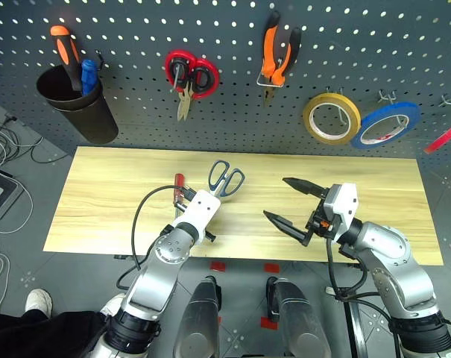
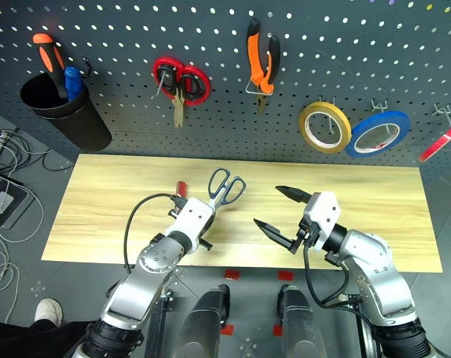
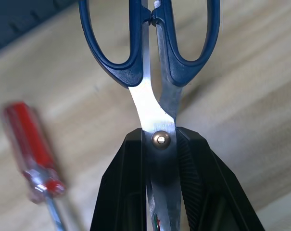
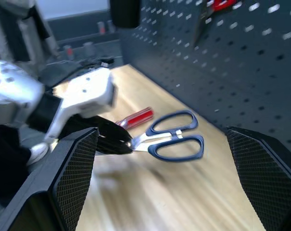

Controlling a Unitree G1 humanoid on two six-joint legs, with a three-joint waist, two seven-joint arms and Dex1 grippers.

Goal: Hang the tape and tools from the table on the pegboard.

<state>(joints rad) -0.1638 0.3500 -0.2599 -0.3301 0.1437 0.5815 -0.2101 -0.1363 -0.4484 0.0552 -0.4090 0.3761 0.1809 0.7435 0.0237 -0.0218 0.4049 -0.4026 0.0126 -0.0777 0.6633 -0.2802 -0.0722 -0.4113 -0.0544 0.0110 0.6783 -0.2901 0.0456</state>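
My left gripper (image 1: 210,192) is shut on the blades of the dark-blue-handled scissors (image 1: 226,179), just below their pivot (image 3: 160,138). The handles point toward the pegboard (image 1: 232,112), just over the table (image 1: 106,194). The red-handled screwdriver (image 1: 179,181) lies on the wood right beside that gripper. My right gripper (image 1: 276,197) hovers open above the table's middle right, fingers wide, nothing between them. The orange-and-black pliers (image 1: 279,56) hang on a hook. The red tape (image 1: 445,136) hangs on the board at the far right.
On the board are a black cup (image 1: 76,104) holding orange and blue screwdrivers, red scissors (image 1: 190,74), a yellow roll (image 1: 331,118) and a blue roll (image 1: 389,124). Cables lie on the floor at the left. A person's shoe (image 1: 39,300) is near the lower left.
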